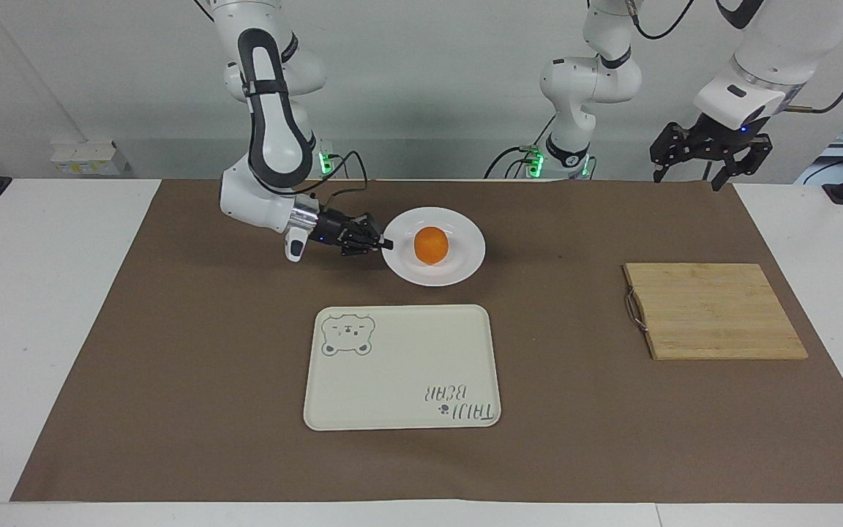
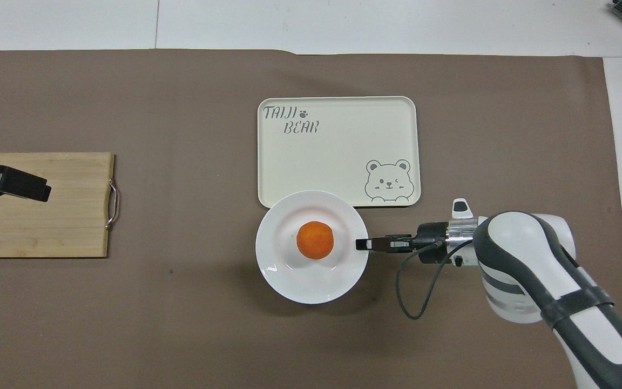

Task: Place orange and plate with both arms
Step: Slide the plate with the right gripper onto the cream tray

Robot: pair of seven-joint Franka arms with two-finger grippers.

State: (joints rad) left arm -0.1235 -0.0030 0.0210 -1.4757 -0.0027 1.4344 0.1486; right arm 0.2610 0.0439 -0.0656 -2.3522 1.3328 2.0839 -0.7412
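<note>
1. Glossy white plate [image 1: 458, 267], round and shallow with a raised rim, mid-frame in the facing view, lifted off the brown mat; shadow beneath it.
2. Bright orange [image 1: 431, 245], small, round, matte, sitting at the plate's centre [image 2: 315, 240].
3. Right gripper [image 1: 386, 242], black, lying near horizontal, pinched shut on the plate rim at the right arm's side; seen again in the overhead view [image 2: 361, 244] at right of centre.
4. Plate edge overlapping the bottom edge of the cream tray [image 2: 338, 151] in the overhead view; clear of the tray in the facing view.
5. Tray: rectangular, rounded corners, smooth, bear drawing and "TAIJI BEAR" lettering, centre of frame [image 1: 401, 367].
6. Left gripper [image 1: 687, 173], black, fingers spread open and holding nothing, hanging upper right of the facing view near the mat's corner; waiting. Tip showing at left edge overhead [image 2: 17, 185], over the board.
7. Bamboo cutting board [image 1: 714, 310], rectangular, striped grain, metal handle on one short side, right of frame.
8. Brown paper-like mat [image 1: 173, 366] covering a white table [image 1: 34, 293]; plain white wall, cables and green LEDs at the arm bases along the top of the frame.
</note>
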